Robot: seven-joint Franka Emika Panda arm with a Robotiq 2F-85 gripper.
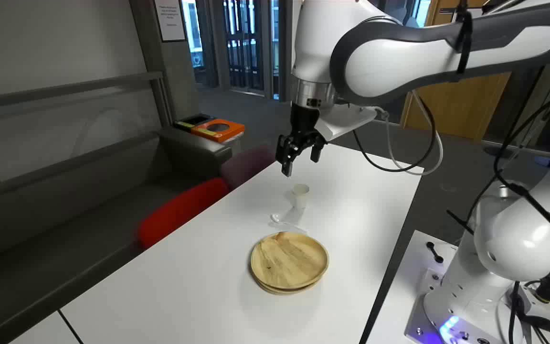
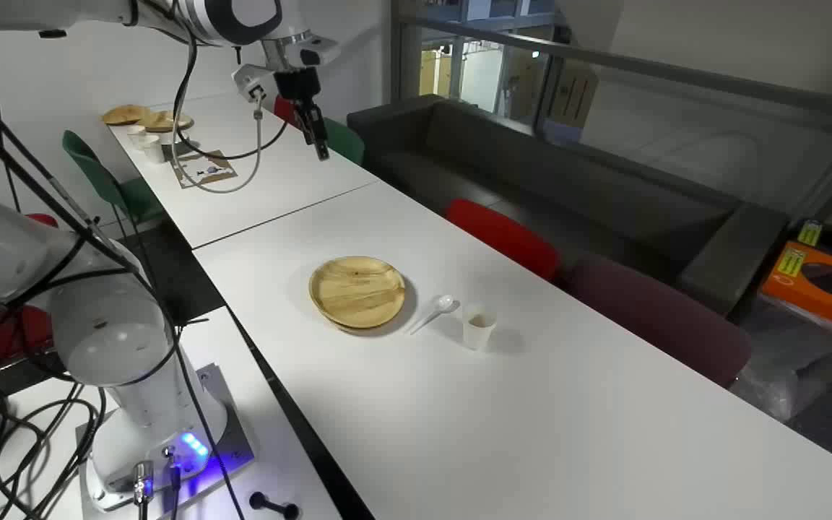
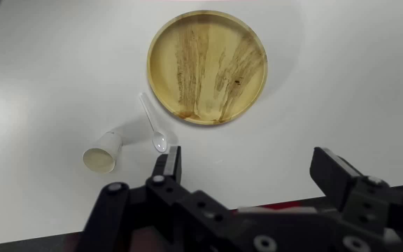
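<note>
– Gripper (image 3: 247,150) is located nearest the wrist camera, entering that view between 5 and 6 o'clock. How is it set?

– Its jaws are set wide apart, and the white tabletop (image 3: 345,80) is seen between them. In both exterior views, the gripper is suspended well above that tabletop.

– Which item is seen closest to the jaws in the wrist view?

– A white spoon (image 3: 154,124). Its bowl is seen just beside one fingertip (image 3: 172,159), although it is laid on the tabletop, well below. From the centre of the wooden plate (image 3: 207,67), the spoon is placed between 7 and 8 o'clock, just beside the rim, with its bowl directed toward 5 o'clock.

– What else is arranged nearby?

– A white cup (image 3: 103,148) is stood upright at 8 o'clock from the plate, beyond the spoon. The plate is positioned at 12 o'clock from the view centre; a lower plate (image 1: 279,291) is seen beneath it in an exterior view.

– And farther out?

– From the plate in an exterior view, the robot base (image 2: 149,433) is mounted at 8 o'clock, and a red chair (image 2: 503,235) is placed between 2 and 3 o'clock, with a grey sofa (image 2: 553,173) behind it.
</note>
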